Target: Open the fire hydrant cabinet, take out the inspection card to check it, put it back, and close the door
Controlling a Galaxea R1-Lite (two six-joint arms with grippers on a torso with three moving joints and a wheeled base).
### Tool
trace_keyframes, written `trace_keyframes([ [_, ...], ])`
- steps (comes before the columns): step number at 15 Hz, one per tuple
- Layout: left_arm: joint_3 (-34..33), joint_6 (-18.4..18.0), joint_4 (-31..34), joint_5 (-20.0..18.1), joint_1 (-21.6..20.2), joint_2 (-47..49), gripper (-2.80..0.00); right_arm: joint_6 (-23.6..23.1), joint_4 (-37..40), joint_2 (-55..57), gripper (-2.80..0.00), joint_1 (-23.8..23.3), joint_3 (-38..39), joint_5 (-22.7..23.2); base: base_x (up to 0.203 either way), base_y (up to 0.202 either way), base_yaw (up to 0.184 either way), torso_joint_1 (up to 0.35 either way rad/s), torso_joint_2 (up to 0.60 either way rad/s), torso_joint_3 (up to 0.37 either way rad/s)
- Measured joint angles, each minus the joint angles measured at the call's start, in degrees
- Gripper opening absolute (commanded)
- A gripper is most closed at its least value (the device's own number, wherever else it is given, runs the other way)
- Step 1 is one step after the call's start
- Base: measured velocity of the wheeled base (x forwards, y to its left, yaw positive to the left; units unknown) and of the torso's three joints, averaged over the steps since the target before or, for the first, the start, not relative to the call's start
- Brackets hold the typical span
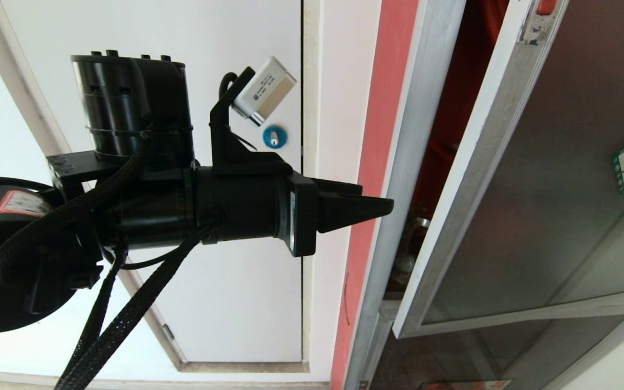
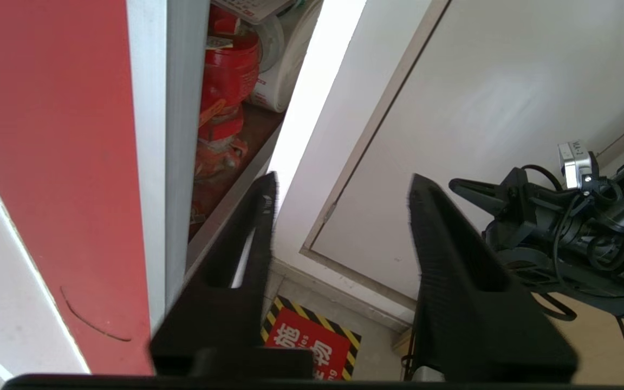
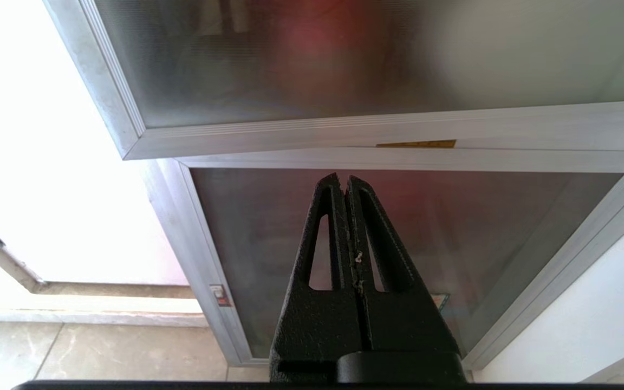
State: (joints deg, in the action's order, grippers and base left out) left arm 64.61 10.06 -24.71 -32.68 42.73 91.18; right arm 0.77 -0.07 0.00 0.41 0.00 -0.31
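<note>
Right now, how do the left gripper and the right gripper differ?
The left gripper stands open, its fingers apart; the right gripper is shut, fingers pressed together. The left gripper is raised near the fire hydrant cabinet edge, beside the ajar door; the right gripper hangs low before the lower glass panel. Both are black and hold nothing.

The tall silver cabinet's frame (image 1: 398,162) is brushed metal. Its large dark door panel (image 1: 550,179) is frosted, matt glass. The black left gripper (image 2: 339,227) looks like grainy matt plastic.
</note>
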Motion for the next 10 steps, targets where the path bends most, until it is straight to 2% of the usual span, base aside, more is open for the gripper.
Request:
trace_keyframes([
  [4, 2.03, -0.17, -0.04, 0.13, 1.98, 2.31, -2.8, 0.02, 0.0, 0.0, -2.8, 0.0, 0.0, -0.02, 0.0, 0.0, 0.0, 0.0, 0.0, 0.0],
  [10, 10.55, -0.44, 0.12, 0.16, 3.2, 9.85, -2.8, -0.06, 0.0, 0.0, -2.8, 0.0, 0.0, -0.03, 0.0, 0.0, 0.0, 0.0, 0.0, 0.0],
])
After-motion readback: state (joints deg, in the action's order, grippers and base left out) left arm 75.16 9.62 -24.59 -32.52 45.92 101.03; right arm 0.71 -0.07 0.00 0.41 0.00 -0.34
